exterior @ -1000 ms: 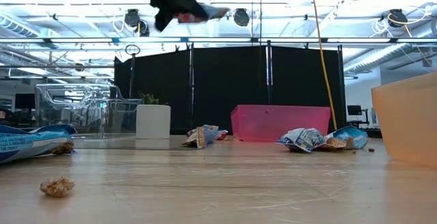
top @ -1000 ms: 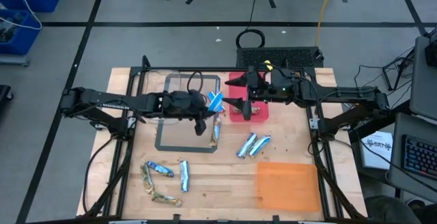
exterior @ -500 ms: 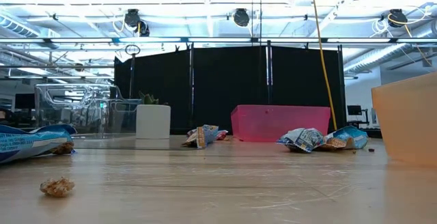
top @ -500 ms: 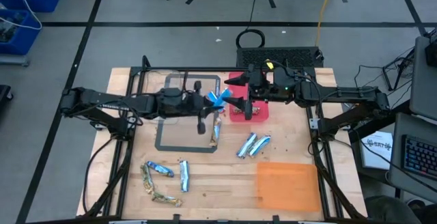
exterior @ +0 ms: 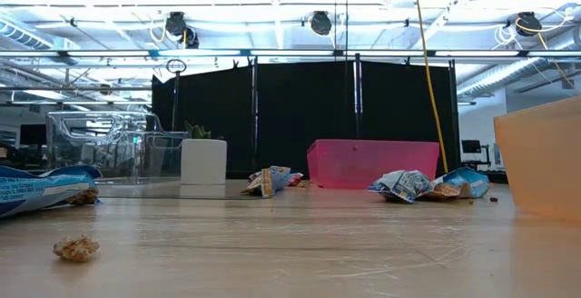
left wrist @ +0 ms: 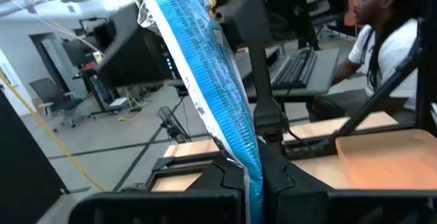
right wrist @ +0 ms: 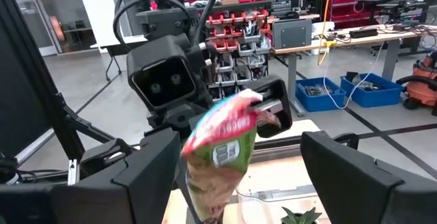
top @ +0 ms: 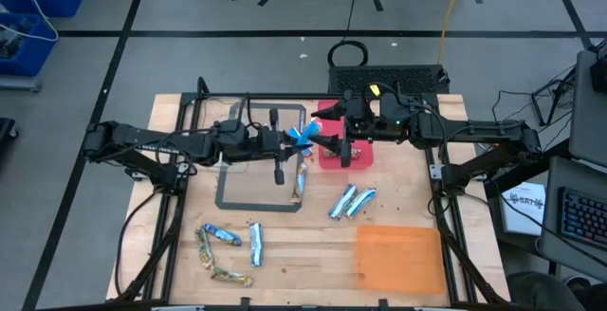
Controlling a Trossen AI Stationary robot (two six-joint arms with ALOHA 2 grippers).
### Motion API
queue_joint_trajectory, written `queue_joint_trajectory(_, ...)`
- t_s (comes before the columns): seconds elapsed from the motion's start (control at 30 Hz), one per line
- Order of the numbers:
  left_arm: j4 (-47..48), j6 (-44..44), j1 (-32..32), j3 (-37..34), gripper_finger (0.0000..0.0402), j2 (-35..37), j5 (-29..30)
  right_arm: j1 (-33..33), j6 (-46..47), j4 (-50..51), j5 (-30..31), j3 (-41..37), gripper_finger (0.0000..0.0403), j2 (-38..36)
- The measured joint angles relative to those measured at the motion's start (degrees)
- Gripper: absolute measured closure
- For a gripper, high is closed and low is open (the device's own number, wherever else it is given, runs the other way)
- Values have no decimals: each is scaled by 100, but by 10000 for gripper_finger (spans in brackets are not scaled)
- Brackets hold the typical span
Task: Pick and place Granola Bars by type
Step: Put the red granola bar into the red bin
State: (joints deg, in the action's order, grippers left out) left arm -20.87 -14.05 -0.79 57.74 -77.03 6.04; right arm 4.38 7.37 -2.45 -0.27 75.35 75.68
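In the high view, a little above the frame's centre, the left gripper (top: 292,138) has its jaws pinched tight on a crinkled blue-and-silver foil-wrapped granola bar (top: 301,137), held high above the wooden worktop (top: 285,254) and pointed toward the right gripper (top: 327,144), whose jaws stand wide apart with the bar's free end between them but not yet gripped. This looks like a mid-air handover, probably because the pink plastic bin (top: 361,155) sits on the right arm's side of the frame. The left wrist view shows the blue wrapper (left wrist: 212,74) rising from its clamped jaws; the right wrist view shows the bar's end (right wrist: 222,149) hanging between its spread fingers (right wrist: 147,176). Other bars wait on the worktop: a pair of blue ones (top: 351,200) right of centre, a mixed cluster (top: 228,251) at lower left, one beside the clear tray (top: 251,164). The orange bin (top: 399,257) at lower right presumably takes the other type
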Motion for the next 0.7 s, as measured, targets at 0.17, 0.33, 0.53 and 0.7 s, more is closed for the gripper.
queue_joint_trajectory(0.17,-40,195,71,0,396,0,6,0,3,-123,6,0,106,0)
queue_joint_trajectory(0.33,-43,454,168,0,396,-22,55,0,-7,-253,9,0,111,-2)
queue_joint_trajectory(0.53,-45,709,273,0,396,-22,-15,0,-58,-250,13,0,126,-2)
queue_joint_trajectory(0.7,-43,709,268,0,396,-22,-34,0,-56,-252,15,0,146,6)
